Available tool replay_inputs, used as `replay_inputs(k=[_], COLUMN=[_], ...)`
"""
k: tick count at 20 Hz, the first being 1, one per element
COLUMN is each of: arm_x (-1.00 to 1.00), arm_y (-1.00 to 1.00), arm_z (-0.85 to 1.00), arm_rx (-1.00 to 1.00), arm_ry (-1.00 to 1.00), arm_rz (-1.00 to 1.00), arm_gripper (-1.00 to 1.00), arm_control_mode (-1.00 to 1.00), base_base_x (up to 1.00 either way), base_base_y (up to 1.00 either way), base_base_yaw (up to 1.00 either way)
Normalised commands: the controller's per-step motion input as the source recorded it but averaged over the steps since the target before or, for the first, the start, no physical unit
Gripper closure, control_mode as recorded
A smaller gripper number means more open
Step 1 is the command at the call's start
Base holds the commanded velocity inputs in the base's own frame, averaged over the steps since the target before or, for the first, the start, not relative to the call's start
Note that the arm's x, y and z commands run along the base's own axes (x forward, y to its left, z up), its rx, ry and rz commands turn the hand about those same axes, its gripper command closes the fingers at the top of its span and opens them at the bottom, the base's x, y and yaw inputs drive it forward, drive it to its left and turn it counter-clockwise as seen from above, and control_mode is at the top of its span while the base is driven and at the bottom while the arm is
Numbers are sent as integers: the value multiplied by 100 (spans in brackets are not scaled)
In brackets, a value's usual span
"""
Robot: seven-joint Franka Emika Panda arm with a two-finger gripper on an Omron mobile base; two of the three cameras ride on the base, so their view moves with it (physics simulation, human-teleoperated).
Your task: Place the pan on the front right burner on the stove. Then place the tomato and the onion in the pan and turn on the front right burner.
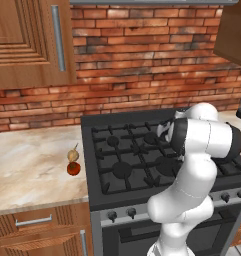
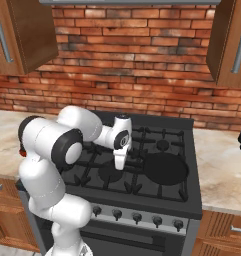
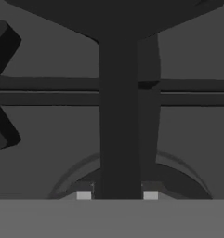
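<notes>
The pan sits on the front right burner of the stove, its round black body covering that grate and stopping short of the stove's right edge. Its long handle runs leftward over the middle grates and, in the hand view, passes straight up between the fingertips. The gripper hangs over the centre front of the cooktop, its jaws standing slightly apart on either side of the handle; whether the pads press it cannot be told. The tomato and the onion lie touching on the counter left of the stove, close to its left edge, the onion behind. Bare counter stretches further left and toward the wall
</notes>
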Motion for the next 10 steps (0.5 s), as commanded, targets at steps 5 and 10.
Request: replay_inputs(k=[5, 10], arm_x=[-24, -13], arm_y=[0, 2], arm_z=[11, 50], arm_rx=[0, 0], arm_ry=[0, -2], arm_rz=[-1, 0], arm_gripper=[-100, -100], arm_control_mode=[-100, -100], base_base_x=[0, 0], base_base_y=[0, 0], base_base_yaw=[0, 0])
